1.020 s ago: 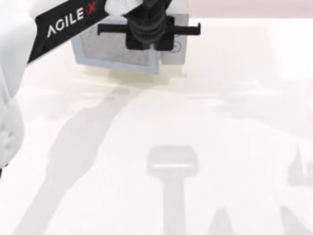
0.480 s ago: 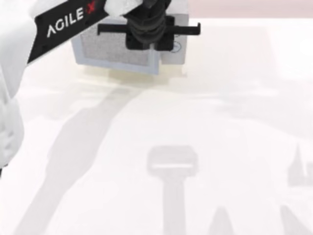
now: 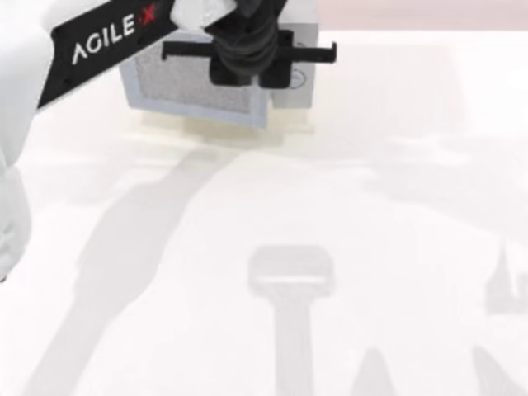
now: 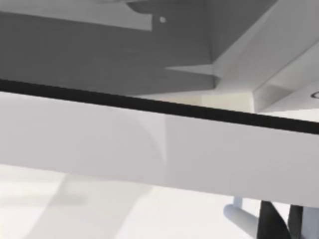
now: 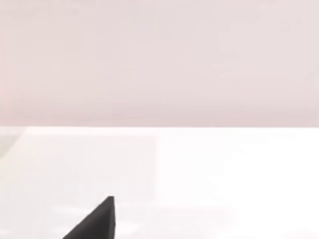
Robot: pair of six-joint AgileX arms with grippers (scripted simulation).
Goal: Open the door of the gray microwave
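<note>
The counter is a pale, nearly white surface that fills most of the top view, crossed by soft gray shadows of the arms. A band of pinkish wall runs along its far edge at twelve o'clock.

The gray microwave stands at the far edge of the counter, at about eleven o'clock from the middle of the top view. Its door, a light-gray frame around a speckled mesh window, faces the near side and stands slightly swung out from the body; a strip of pale yellowish counter shows beneath it. To the right of the door is the side panel, where one round knob shows just beside the end effector. What is inside the microwave cannot be made out.

The left arm reaches in from nine o'clock across the microwave's top. The left end effector sits over the door's right edge, where door meets panel; whether its fingers are clamped on anything cannot be told. In the left wrist view a broad light-gray panel with a dark edge fills the middle of the picture.

The right arm is out of the top view. One dark fingertip of the right end effector shows in the right wrist view over bare counter, and its state cannot be told.
</note>
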